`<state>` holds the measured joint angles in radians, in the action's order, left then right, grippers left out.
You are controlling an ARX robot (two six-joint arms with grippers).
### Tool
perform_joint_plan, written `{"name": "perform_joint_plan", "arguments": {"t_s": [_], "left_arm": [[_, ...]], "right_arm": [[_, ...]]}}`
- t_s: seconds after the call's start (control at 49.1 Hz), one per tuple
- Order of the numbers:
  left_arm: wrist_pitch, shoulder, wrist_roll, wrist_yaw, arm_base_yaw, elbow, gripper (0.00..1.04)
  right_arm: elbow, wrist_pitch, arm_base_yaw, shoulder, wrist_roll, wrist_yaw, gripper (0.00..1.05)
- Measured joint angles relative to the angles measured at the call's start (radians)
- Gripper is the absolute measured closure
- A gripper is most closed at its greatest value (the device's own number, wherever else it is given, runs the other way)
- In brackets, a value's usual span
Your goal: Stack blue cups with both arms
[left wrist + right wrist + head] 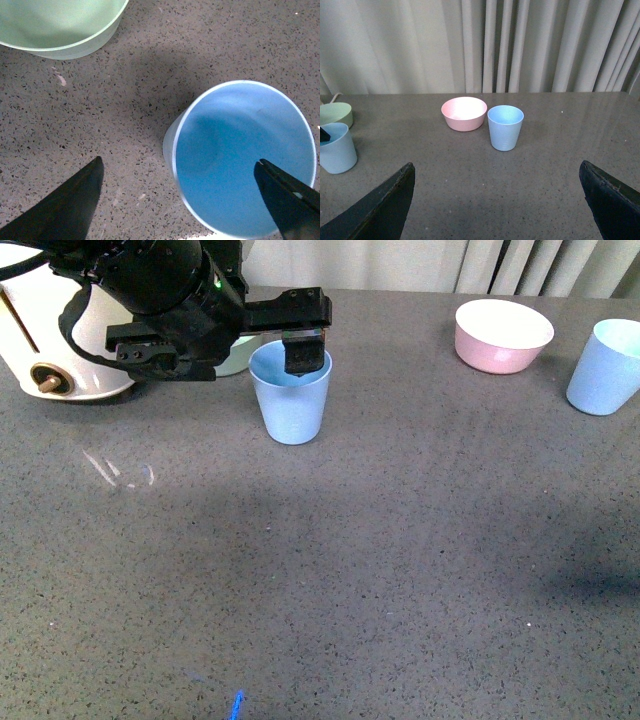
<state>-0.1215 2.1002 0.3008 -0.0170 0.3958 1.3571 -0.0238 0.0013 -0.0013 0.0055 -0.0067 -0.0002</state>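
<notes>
One blue cup [290, 400] stands upright at the back left of the table. My left gripper [301, 360] hangs open over it. In the left wrist view the cup [240, 160] has one finger [287, 205] over its paler inside and the other finger [65, 210] outside over the table, so the jaws straddle the rim without touching. The second blue cup [605, 368] stands at the far right edge. In the right wrist view that cup [505, 127] is well ahead of my open, empty right gripper [496, 167]. The right arm is out of the front view.
A pink bowl [503, 335] sits just left of the right cup. A mint-green bowl [55, 25] stands close behind the left cup, partly hidden by the arm in front. A white appliance [40, 335] fills the back left corner. Curtains [520, 45] hang behind the table.
</notes>
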Motion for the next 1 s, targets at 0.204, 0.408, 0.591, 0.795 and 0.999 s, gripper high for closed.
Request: {"name": "perform_joint_plan", "arguments": {"t_s": [0.204,0.408,0.591,0.795,0.999], "left_arm": [[-0.055,0.051,0.002,0.063,0.014,0.078,0.56],[-0.092,0.06,0.016,0.064,0.057,0.087,0.89],[-0.153,0.045,0.045,0.047,0.119,0.088,1.03],[-0.181,0.013,0.066,0.043,0.195,0.09,1.03],[-0.206,0.022,0.067,0.072,0.245,0.103,1.03]], "right_arm": [[0.0,0.0,0.0,0.0,0.0,0.0,0.09],[0.0,0.0,0.0,0.0,0.0,0.0,0.09],[0.0,0.0,0.0,0.0,0.0,0.0,0.09],[0.0,0.0,0.0,0.0,0.0,0.0,0.09],[0.0,0.0,0.0,0.0,0.0,0.0,0.09]]}}
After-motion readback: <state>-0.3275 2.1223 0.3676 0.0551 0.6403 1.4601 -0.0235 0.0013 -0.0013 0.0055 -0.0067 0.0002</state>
